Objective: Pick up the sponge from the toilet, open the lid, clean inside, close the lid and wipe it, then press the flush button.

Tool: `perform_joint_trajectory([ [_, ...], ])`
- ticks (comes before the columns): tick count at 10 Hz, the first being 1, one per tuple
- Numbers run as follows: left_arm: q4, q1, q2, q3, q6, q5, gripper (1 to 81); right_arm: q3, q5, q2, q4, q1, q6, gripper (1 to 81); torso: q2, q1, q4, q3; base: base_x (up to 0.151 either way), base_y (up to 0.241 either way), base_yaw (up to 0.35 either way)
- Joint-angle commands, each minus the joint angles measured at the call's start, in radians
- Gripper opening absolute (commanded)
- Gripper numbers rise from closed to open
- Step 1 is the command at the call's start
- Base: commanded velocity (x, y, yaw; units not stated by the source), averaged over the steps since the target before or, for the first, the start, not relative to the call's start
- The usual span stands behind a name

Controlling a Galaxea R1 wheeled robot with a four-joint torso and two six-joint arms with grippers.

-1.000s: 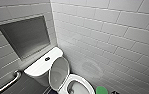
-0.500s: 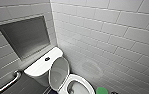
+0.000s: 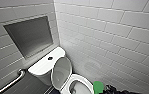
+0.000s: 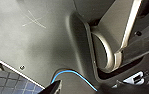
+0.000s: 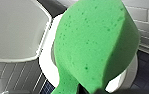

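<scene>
At the left, a grab rail runs along the wall. The left gripper hangs close against the robot's own body, apparently spare to this step; it is wide open. The toilet stands in the corner with the flush button on its tank top. The lid is raised against the tank, so the bowl lies bare. Just right of the bowl's rim, the right gripper pinches the sponge by its narrow middle, likely poised for cleaning inside.
</scene>
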Motion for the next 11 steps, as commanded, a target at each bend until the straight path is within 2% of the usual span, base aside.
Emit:
perform_joint_trajectory([
  [1, -0.012, 0.012, 0.009, 0.006, 0.004, 0.076, 81.1, 0.008, -0.032, -0.026, 0.005, 0.154, 0.026, 1.0, 0.0, 0.0, 0.07, 0.0, 0.0, 0.0, 0.0],
  [4, -0.02, 0.014, 0.007, 0.006, 0.004, 0.077, 81.1, 0.002, -0.029, -0.023, 0.005, 0.185, 0.035, 1.0, 0.0, 0.0, 0.156, 0.0, 0.0, 0.0, 0.0],
  [5, -0.02, 0.015, 0.007, 0.006, 0.004, 0.077, 81.1, 0.002, -0.021, -0.021, 0.005, 0.193, 0.037, 1.0, 0.0, 0.0, 0.163, 0.0, 0.0, 0.0, 0.0],
  [6, -0.021, 0.015, 0.007, 0.006, 0.004, 0.077, 81.1, 0.002, -0.016, -0.021, 0.001, 0.203, 0.061, 1.0, 0.0, 0.0, 0.174, 0.0, 0.0, 0.0, 0.0],
  [7, -0.023, 0.017, 0.006, 0.006, 0.004, 0.077, 81.1, 0.002, -0.015, -0.02, 0.001, 0.214, 0.069, 1.0, 0.0, 0.0, 0.18, -0.021, 0.0, 0.0, 0.0],
  [8, -0.024, 0.017, 0.006, 0.006, 0.004, 0.077, 81.1, 0.005, -0.012, -0.017, 0.002, 0.225, 0.071, 1.0, 0.0, 0.0, 0.169, -0.031, 0.0, 0.0, 0.0],
  [9, -0.024, 0.018, 0.006, 0.006, 0.004, 0.077, 81.1, 0.007, -0.012, -0.014, 0.002, 0.234, 0.072, 1.0, 0.0, 0.0, 0.177, -0.035, 0.0, 0.0, 0.0],
  [11, -0.026, 0.02, 0.007, 0.006, 0.004, 0.076, 81.1, 0.0, -0.012, -0.001, 0.001, 0.257, 0.08, 1.0, 0.0, 0.0, 0.181, -0.066, 0.0, 0.0, 0.0],
])
